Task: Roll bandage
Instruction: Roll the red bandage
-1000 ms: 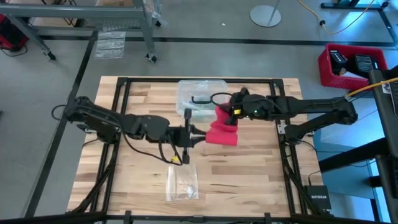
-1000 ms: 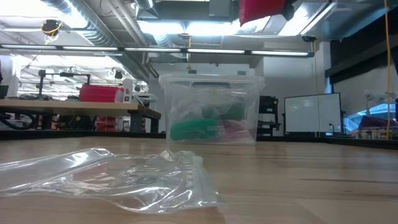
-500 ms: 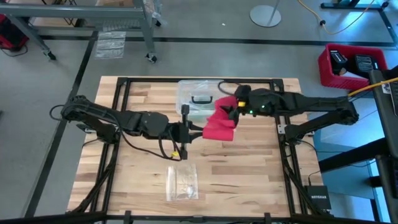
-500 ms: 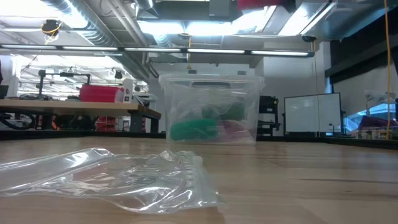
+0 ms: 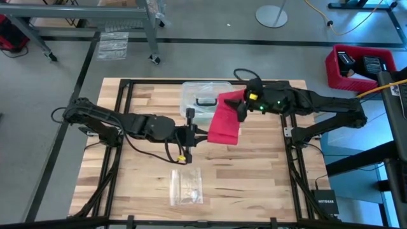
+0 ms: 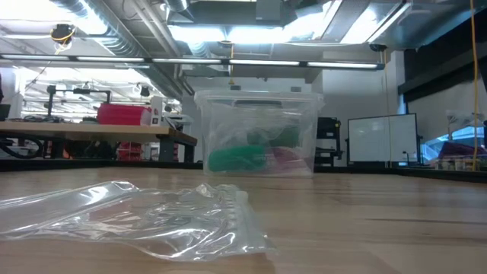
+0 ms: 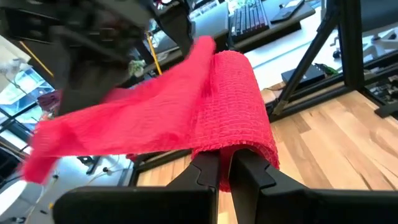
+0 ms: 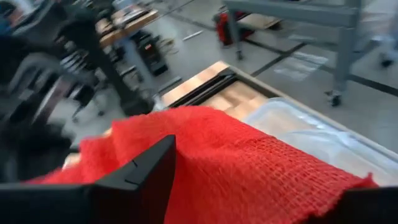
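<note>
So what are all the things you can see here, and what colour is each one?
bandage: one, red, held up above the table's middle, stretched between the two grippers.
clear plastic box: one, see-through with a black handle, at the table's far edge; green and reddish things show inside it in the low view.
small clear plastic bag: one, see-through, lying flat near the table's front edge.
table: one, light wood in a black frame.
red crate: one, on the floor to the right of the table.
left gripper: one, dark, shut on the bandage's lower end.
right gripper: one, dark, at the bandage's upper end.
</note>
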`<action>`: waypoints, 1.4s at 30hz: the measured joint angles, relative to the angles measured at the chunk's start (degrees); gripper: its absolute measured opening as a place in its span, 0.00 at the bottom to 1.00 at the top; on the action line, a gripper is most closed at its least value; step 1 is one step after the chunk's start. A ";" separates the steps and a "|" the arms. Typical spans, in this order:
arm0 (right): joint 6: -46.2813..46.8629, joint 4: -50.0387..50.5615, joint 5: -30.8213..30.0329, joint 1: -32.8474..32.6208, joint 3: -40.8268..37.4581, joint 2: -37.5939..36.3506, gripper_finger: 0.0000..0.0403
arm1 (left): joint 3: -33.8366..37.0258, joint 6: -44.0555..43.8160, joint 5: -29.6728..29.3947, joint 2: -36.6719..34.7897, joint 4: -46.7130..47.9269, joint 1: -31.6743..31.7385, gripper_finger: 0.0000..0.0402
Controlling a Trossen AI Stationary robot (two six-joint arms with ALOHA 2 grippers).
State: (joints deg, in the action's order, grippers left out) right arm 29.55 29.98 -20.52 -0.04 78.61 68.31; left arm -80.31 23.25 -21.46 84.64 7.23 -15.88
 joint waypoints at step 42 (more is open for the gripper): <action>28.53 -10.55 3.69 -0.02 -28.07 -7.48 0.55 | 19.94 -16.87 11.70 0.46 -7.80 4.45 0.03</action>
State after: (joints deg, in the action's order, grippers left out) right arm 58.08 19.43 -16.83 -0.05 50.53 60.84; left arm -60.37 6.37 -9.77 85.10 -0.56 -11.43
